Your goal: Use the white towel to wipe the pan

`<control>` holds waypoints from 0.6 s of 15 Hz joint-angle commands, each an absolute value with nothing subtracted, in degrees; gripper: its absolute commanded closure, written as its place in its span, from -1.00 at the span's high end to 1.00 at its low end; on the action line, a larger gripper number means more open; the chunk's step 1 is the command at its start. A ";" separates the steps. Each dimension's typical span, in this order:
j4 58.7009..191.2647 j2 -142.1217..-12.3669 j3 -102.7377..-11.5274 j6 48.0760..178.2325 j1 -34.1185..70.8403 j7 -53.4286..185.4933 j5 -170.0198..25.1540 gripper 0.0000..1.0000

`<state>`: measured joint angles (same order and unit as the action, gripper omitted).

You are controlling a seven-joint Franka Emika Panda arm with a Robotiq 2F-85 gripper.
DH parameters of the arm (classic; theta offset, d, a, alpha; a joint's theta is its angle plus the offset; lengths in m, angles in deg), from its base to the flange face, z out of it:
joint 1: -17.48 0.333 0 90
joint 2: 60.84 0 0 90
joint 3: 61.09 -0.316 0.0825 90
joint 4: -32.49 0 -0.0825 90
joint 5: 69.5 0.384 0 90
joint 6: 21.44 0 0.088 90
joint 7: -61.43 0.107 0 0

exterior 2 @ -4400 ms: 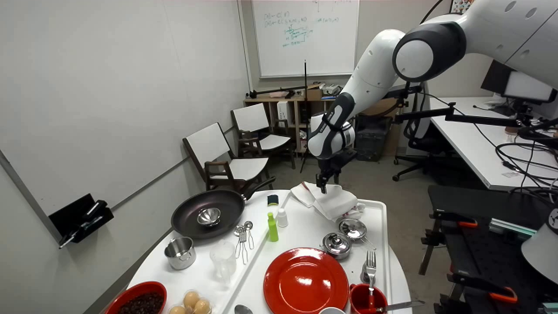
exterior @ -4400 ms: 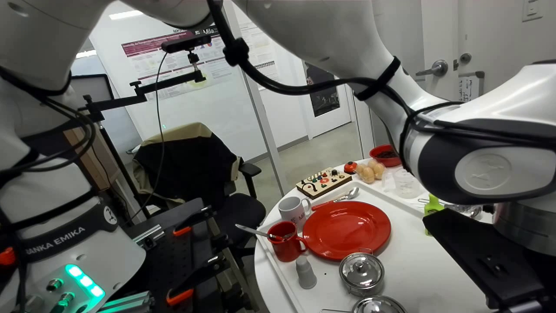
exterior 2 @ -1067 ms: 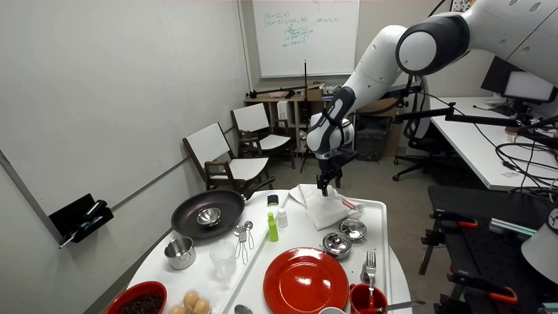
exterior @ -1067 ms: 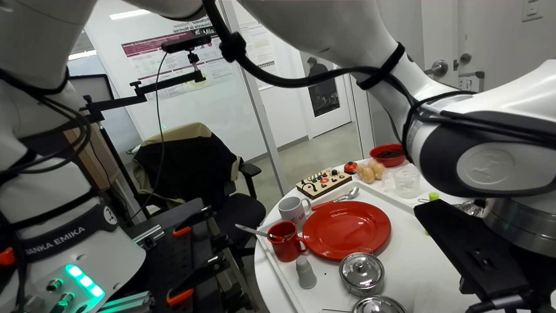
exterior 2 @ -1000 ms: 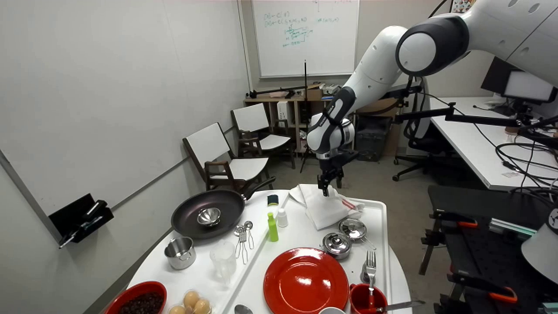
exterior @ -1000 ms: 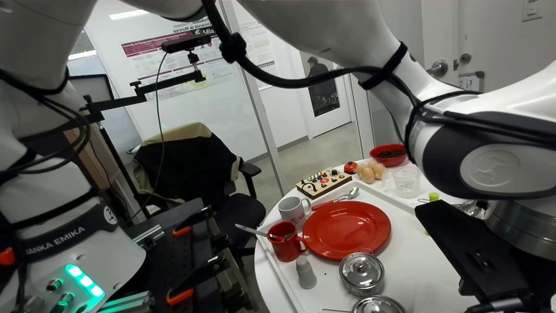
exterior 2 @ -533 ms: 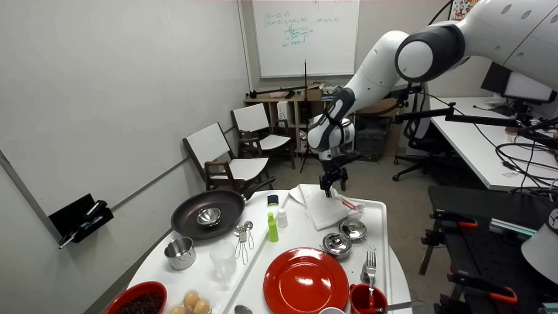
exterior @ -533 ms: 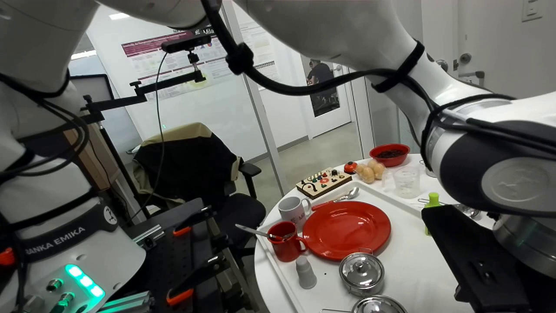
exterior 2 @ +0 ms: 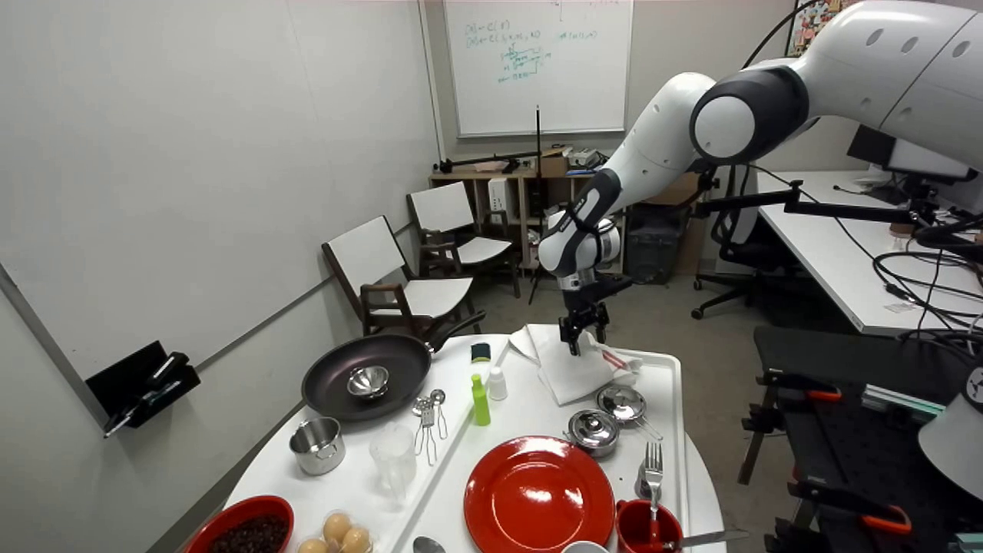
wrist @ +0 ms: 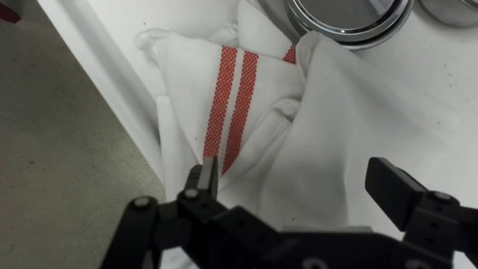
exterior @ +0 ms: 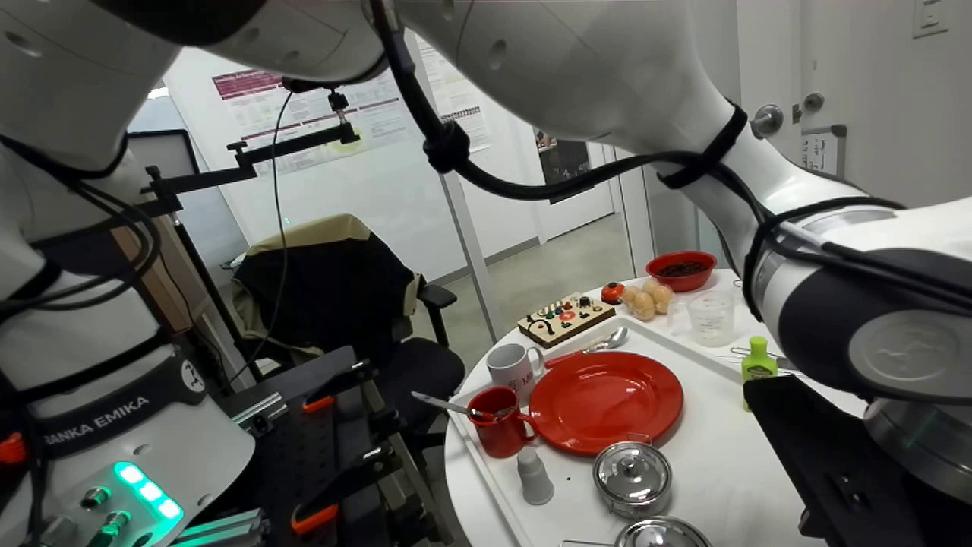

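The white towel (wrist: 321, 123) with two red stripes lies loosely folded at the tray's far end, also visible as a white towel (exterior 2: 568, 376) in an exterior view. My gripper (wrist: 293, 164) stands wide open over it, with towel folds seen between the fingers but not pinched. In an exterior view the gripper (exterior 2: 588, 342) points downward just above the cloth; whether the fingertips touch it I cannot tell. The pan (exterior 2: 330, 376), dark and round, rests on the table away from the gripper. A small steel bowl (exterior 2: 369, 380) sits inside it.
Lidded steel pots (exterior 2: 593, 432) stand beside the towel, one of these pots (wrist: 347, 18) close ahead in the wrist view. The tray rim (wrist: 108, 74) runs along the left, floor beyond. A green bottle (exterior 2: 480, 403), red plate (exterior 2: 540, 491) and red mug (exterior 2: 641, 518) occupy the tray.
Compared with the oldest frames, the towel lies flatter and reaches closer to the pots, its red stripe now showing. Over the last second the open gripper has sunk slightly toward it.
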<state>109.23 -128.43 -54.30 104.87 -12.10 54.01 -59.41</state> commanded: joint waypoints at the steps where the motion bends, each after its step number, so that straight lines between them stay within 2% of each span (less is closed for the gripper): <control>1: 106.85 -129.73 -54.09 107.08 -10.97 53.71 -60.10 1.00; 9: 110.10 -127.31 -56.89 114.51 -9.99 48.97 -60.14 1.00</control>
<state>108.60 -128.37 -56.07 112.85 -10.06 50.77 -59.72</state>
